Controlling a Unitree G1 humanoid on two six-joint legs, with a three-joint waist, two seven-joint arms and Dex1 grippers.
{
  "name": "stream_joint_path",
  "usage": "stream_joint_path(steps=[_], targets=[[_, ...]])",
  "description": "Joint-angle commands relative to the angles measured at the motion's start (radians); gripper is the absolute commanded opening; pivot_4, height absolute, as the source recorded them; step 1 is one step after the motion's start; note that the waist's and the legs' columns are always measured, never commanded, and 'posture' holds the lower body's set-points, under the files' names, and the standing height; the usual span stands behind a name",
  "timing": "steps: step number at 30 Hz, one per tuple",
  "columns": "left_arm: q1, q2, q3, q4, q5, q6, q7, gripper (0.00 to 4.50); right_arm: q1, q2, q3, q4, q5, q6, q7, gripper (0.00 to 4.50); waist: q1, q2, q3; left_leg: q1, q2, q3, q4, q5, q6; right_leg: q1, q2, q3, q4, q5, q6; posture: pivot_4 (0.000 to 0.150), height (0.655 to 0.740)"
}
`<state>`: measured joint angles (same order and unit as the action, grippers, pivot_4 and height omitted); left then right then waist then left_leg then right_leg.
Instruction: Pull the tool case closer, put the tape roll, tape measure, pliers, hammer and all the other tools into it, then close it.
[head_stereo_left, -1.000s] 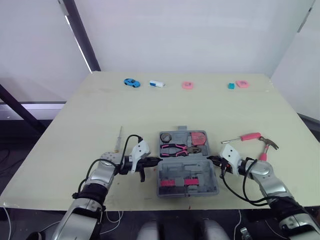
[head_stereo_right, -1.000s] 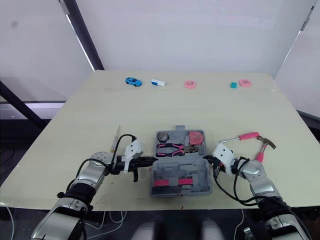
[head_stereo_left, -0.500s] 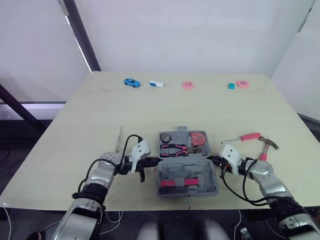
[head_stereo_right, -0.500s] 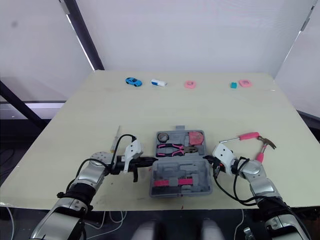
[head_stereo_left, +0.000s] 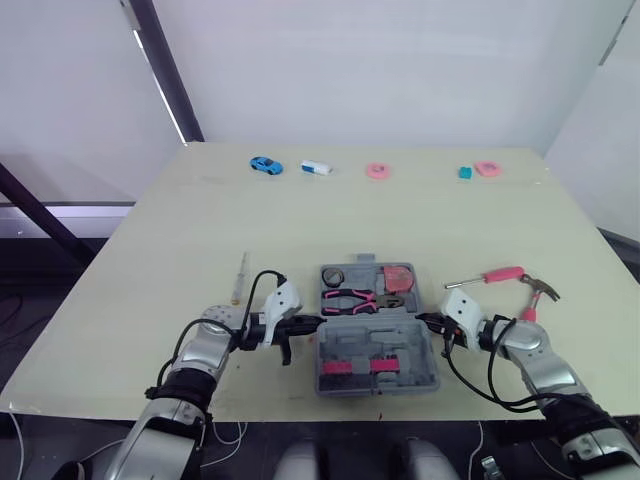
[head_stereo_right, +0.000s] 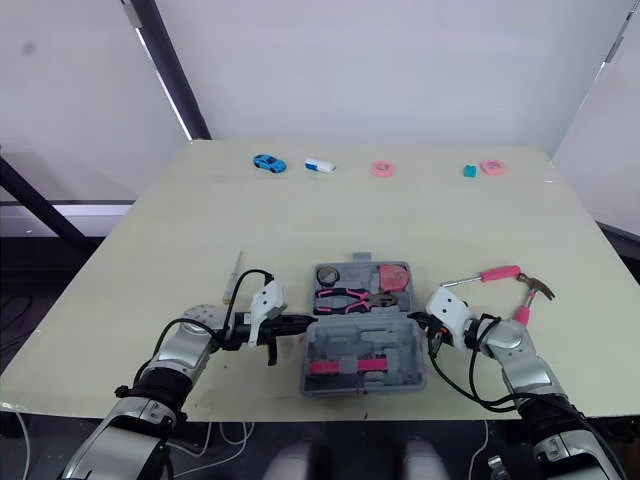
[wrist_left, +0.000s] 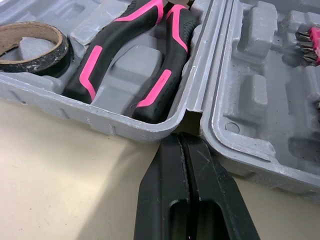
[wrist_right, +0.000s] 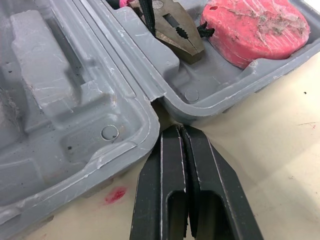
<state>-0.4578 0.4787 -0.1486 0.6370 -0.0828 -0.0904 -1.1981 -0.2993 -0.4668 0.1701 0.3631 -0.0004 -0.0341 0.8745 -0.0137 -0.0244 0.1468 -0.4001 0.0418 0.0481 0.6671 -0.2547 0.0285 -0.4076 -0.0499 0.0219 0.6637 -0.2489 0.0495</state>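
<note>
A: Where's the case?
B: Case (head_stereo_left: 376, 330) lies open near the table's (head_stereo_left: 300, 215) front edge, btwn our grippers. Tape roll (head_stereo_left: 333, 275), pliers (head_stereo_left: 352, 298) and tape measure (head_stereo_left: 397, 275) sit in its far half. Hammer (head_stereo_left: 532, 290) and screwdriver (head_stereo_left: 487, 275) lie on the table to its right.
A: Grippers?
B: L gripper (wrist_left: 182, 139): fingers pressed together, tip at the left hinge notch. R gripper (wrist_right: 180, 130): same, at the right notch. We see both empty.

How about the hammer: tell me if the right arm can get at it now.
Probably yes. The hammer lies on open table beside the right gripper, nothing between them; the gripper, shut at the case's edge, must open first.
</note>
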Motion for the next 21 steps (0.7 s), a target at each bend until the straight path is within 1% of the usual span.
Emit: stream_joint_path(steps=[1, 11, 21], targets=[[0.008, 0.005, -0.015, -0.020, 0.007, -0.007, -0.013, 0.00, 0.012, -0.010, -0.005, -0.019, 0.018, -0.016, 0.019, 0.08, 0.000, 0.000, 0.000, 0.000, 0.000, 0.000, 0.000, 0.000, 0.000, 0.000, 0.000, 0.000, 0.000, 0.000, 0.000, 0.150, 0.7400], [0.019, 0.008, -0.013, -0.030, 0.005, -0.007, -0.009, 0.00, 0.052, -0.011, 0.020, -0.061, 0.045, -0.011, 0.069, 0.08, -0.001, 0.000, 0.000, 0.000, 0.000, 0.000, 0.000, 0.000, 0.000, 0.000, 0.000, 0.000, 0.000, 0.000, 0.000, 0.150, 0.7400], [0.023, 0.006, -0.012, -0.034, 0.003, -0.006, -0.006, 0.00, 0.028, -0.010, -0.001, -0.019, 0.024, -0.049, 0.019, 0.08, -0.001, 0.000, 0.000, 0.000, 0.000, 0.000, 0.000, 0.000, 0.000, 0.000, 0.000, 0.000, 0.000, 0.000, 0.000, 0.150, 0.7400]])
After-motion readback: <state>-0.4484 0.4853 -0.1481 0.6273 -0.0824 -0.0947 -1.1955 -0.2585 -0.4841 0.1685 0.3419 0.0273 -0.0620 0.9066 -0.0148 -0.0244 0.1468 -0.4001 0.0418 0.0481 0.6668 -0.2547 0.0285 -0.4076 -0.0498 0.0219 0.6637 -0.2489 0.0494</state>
